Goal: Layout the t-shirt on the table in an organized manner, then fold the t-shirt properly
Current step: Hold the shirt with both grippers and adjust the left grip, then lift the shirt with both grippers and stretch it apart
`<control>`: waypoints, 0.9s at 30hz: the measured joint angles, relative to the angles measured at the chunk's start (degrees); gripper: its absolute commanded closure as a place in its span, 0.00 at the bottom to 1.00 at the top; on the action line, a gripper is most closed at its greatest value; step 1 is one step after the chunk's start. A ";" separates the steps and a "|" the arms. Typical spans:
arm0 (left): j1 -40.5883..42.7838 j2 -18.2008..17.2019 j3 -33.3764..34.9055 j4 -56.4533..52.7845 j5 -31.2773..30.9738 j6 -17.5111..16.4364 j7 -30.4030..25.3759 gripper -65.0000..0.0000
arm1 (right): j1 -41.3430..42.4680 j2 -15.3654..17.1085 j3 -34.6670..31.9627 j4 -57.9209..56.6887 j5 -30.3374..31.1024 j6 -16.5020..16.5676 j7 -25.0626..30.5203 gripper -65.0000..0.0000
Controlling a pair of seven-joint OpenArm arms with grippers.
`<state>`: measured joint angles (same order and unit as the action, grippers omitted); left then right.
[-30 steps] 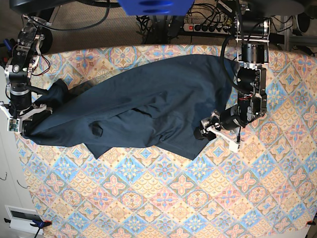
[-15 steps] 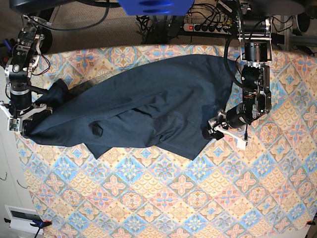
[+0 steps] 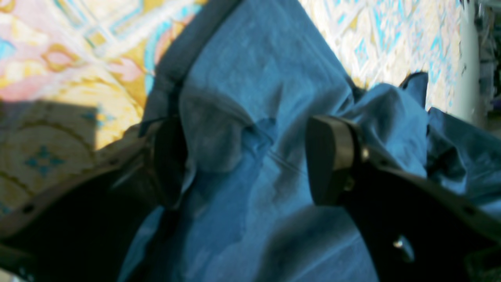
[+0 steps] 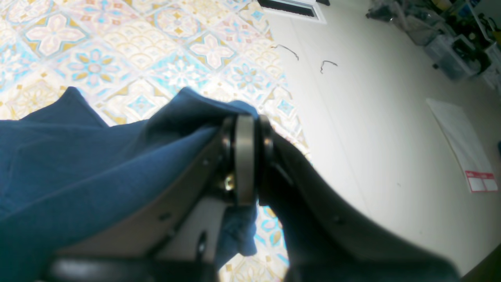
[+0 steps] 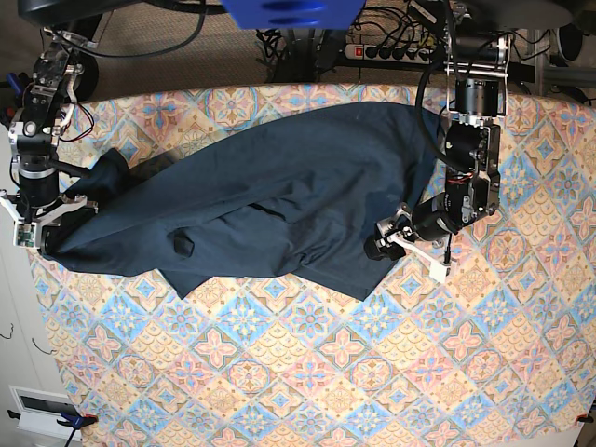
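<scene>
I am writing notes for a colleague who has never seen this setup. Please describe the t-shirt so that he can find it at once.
Start from the table, covered with a colourful cloth of floral diamond tiles. On its far half lies the t-shirt, a large rumpled sheet of plain dark navy fabric stretching between the two arms. It is the only plain, dark, soft thing on the patterned cloth, and the right gripper is shut on one end.

left pincer (image 3: 242, 156) spread wide, right pincer (image 4: 244, 156) seemingly clamped

t-shirt (image 5: 261, 196) spread across table (image 5: 372, 372) far half, arms at ends
</scene>
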<state>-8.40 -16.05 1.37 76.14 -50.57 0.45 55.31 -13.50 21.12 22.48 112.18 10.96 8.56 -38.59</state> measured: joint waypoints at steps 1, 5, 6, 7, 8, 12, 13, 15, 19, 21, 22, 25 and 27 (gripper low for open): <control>0.02 0.02 0.00 0.00 0.02 0.02 -0.02 0.30 | 0.00 0.00 0.00 0.00 0.00 0.00 0.00 0.99; 0.02 0.00 0.00 0.00 0.22 0.04 0.00 0.30 | -0.04 0.00 0.00 0.00 0.00 0.00 0.00 0.99; 0.02 0.02 0.00 0.00 0.22 0.02 0.00 0.31 | -0.04 0.00 0.00 0.00 0.00 0.00 0.00 0.99; 0.02 0.04 0.00 0.00 0.22 -0.02 0.02 0.34 | -0.04 0.00 0.00 0.00 0.00 0.00 0.00 0.99; 0.02 0.04 0.00 0.00 0.22 -0.02 0.04 0.39 | -0.04 0.00 0.00 0.00 0.00 0.00 0.00 0.99; 0.00 0.17 0.00 -0.15 0.59 -4.74 0.13 0.77 | -0.02 0.00 0.00 0.00 0.00 0.02 0.00 0.99; -0.11 0.28 0.00 -0.15 0.46 -6.75 0.09 0.87 | -0.04 0.00 0.00 0.00 0.00 0.02 0.00 0.99; -0.33 0.72 -0.02 -0.13 0.44 -7.82 -0.02 1.00 | -0.13 0.00 0.00 0.00 0.00 0.00 0.00 0.99; -1.88 0.76 -0.46 -0.11 0.09 -7.82 0.17 1.00 | -0.13 0.00 0.00 0.00 0.00 0.02 0.00 0.99; -3.04 0.81 -3.34 0.66 -0.39 -7.89 1.11 1.00 | -0.15 0.00 0.00 0.00 0.00 0.02 -0.02 0.99; -3.63 0.72 -5.18 1.16 -1.27 -7.87 1.16 1.00 | -0.11 0.00 0.00 0.00 0.00 0.02 0.00 0.99; -6.29 -2.23 -7.41 1.77 -8.07 -8.04 0.85 1.00 | -0.11 0.00 0.02 0.00 0.00 0.02 0.00 0.99; -8.70 -5.03 -8.24 1.77 -11.45 -8.02 0.81 1.00 | -0.07 0.02 0.07 0.00 0.02 0.00 -0.02 0.99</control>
<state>-17.10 -21.08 -6.87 77.91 -62.02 -7.57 56.12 -13.56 21.15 22.55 112.18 10.98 8.56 -38.61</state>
